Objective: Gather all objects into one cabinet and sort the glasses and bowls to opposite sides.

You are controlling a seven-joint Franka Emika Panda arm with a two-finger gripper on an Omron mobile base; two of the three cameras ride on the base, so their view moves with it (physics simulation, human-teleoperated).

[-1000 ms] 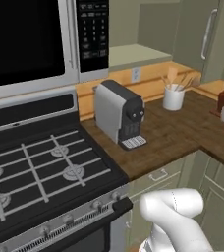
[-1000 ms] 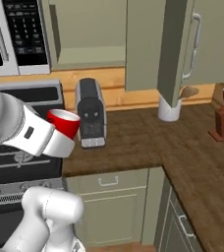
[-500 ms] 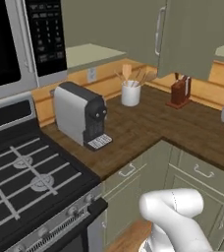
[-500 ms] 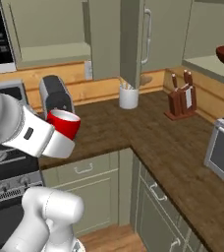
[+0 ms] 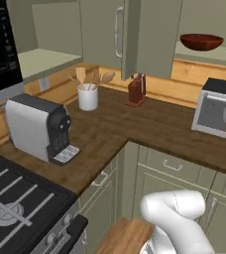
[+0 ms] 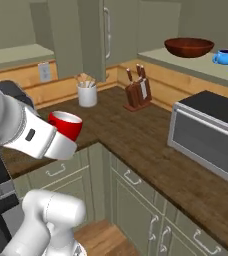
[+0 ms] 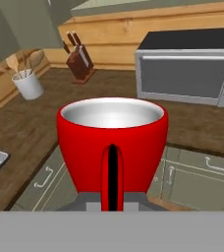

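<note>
Hand view: red cup [image 7: 112,145] upright, mouth up.

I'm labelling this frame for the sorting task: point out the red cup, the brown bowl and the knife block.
red cup [image 7: 112,142]: hand view, front wall above the handle.
brown bowl [image 6: 189,48]: right base view, outer side wall.
knife block [image 6: 137,94]: right base view, front face of the wooden block.
</note>
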